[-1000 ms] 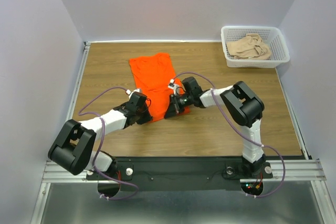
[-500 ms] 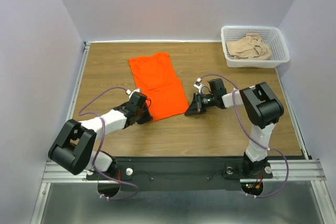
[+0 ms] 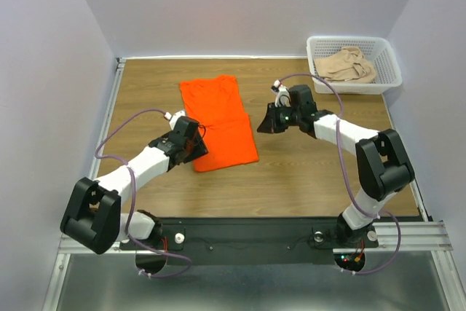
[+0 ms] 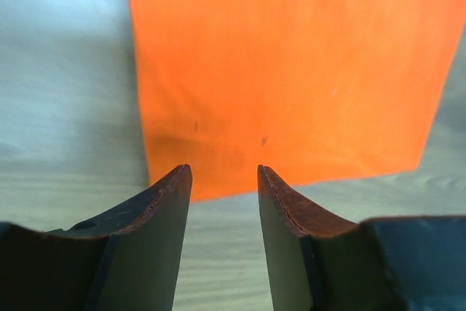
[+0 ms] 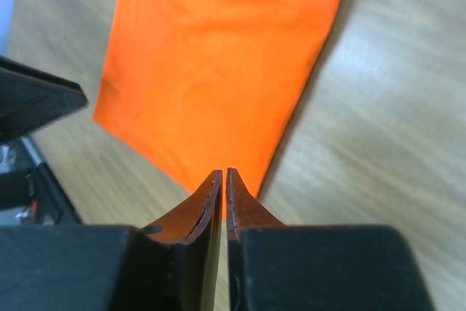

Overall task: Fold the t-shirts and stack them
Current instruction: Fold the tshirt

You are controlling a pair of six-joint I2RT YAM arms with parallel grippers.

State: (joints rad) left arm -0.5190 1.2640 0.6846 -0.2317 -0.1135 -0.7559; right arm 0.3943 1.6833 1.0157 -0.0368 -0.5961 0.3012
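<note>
The orange t-shirt (image 3: 218,118) lies flat on the table, folded into a long strip. My left gripper (image 3: 195,147) is open and empty at the shirt's near left corner; in the left wrist view the shirt (image 4: 291,71) lies just ahead of the gripper (image 4: 224,172). My right gripper (image 3: 263,125) is shut and empty just right of the shirt's right edge; in the right wrist view the gripper (image 5: 223,172) hangs above the shirt's (image 5: 218,63) corner. The beige t-shirt (image 3: 348,65) lies crumpled in the basket.
The white lattice basket (image 3: 393,71) stands at the far right corner of the wooden table (image 3: 313,172). Pale walls close in the left, back and right sides. The left gripper's finger (image 5: 29,100) shows at the left of the right wrist view.
My right gripper left the shirt's near part, moved right, then away from the arm bases, and is shut. My left arm shifted slightly. The shirt's near end now lies flat.
</note>
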